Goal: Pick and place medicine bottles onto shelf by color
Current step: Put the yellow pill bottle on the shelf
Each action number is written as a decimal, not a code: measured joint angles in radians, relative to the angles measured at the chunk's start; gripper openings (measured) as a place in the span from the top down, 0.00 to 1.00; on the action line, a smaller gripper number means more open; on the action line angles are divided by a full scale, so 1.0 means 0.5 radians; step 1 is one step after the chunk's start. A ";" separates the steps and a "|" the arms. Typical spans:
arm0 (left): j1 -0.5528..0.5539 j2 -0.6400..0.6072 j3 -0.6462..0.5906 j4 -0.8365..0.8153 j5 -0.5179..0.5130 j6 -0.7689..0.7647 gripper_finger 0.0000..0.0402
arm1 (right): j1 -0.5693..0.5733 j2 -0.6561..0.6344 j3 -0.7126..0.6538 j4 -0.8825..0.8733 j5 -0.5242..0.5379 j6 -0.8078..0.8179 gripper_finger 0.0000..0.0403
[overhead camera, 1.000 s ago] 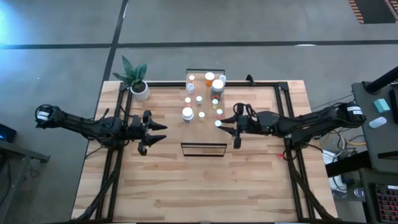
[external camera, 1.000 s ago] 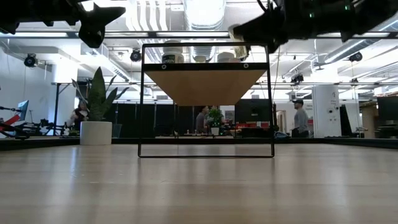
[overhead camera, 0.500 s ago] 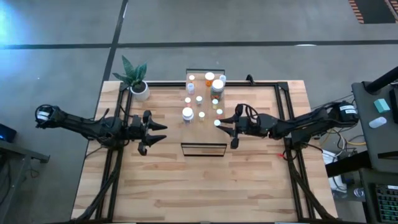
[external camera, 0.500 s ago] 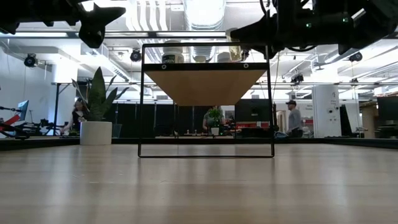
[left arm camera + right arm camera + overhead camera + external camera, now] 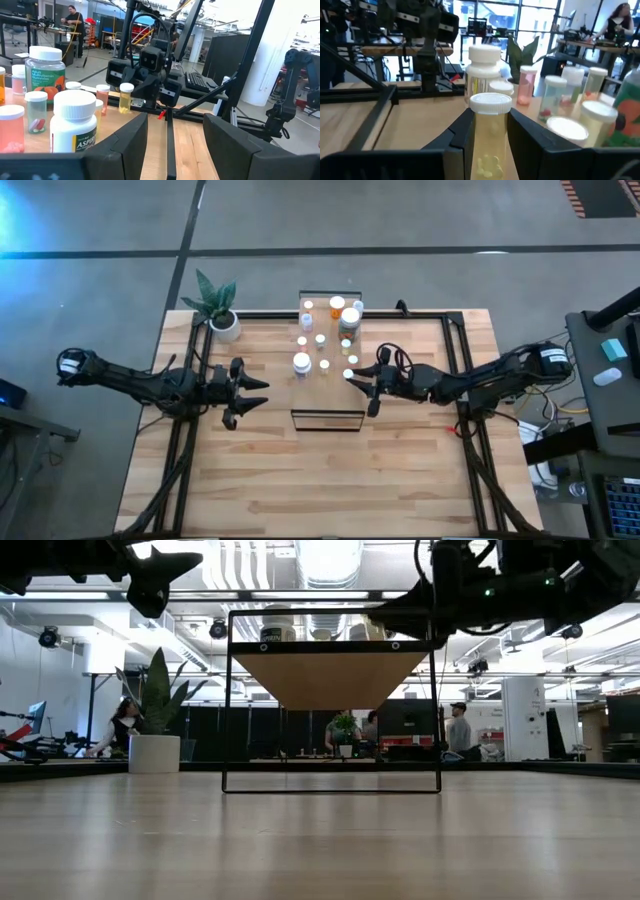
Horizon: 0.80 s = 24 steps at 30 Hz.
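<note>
Gripping a clear, white-capped bottle (image 5: pixel 490 132); right gripper (image 5: pixel 361 385) above shelf (image 5: pixel 327 420).

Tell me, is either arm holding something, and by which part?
The right end effector grips a yellowish bottle by its body, below the cap. The left end effector holds nothing.

Shelf (image 5: pixel 327 421): black-framed, light wood top, table centre.
Held bottle (image 5: pixel 489 131): yellowish, white cap, upright, between right gripper (image 5: pixel 360 385) fingers.
Other bottles (image 5: pixel 302 363): white-capped cluster standing upright on the shelf.
</note>
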 joint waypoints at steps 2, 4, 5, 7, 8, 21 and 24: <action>0.001 0.000 0.000 -0.002 0.001 0.001 0.56 | -0.001 0.057 0.000 0.058 0.002 0.012 0.77; 0.001 0.002 0.000 -0.001 0.001 0.005 0.56 | 0.000 0.118 0.000 0.121 0.000 0.022 0.77; 0.000 0.005 0.000 0.001 0.001 0.005 0.56 | 0.000 0.147 0.000 0.166 0.000 0.022 0.77; 0.000 0.004 0.000 -0.004 0.002 0.005 0.56 | 0.001 0.192 0.000 0.216 -0.002 0.022 0.77; 0.000 0.004 0.001 0.000 0.003 0.005 0.56 | 0.001 0.204 0.000 0.220 -0.002 0.022 0.77; 0.000 0.010 0.001 -0.001 0.005 0.001 0.56 | 0.000 0.052 -0.003 -0.067 0.002 0.044 0.77; 0.000 0.013 0.002 0.000 0.005 0.000 0.56 | 0.000 0.037 -0.003 -0.116 0.002 0.056 0.76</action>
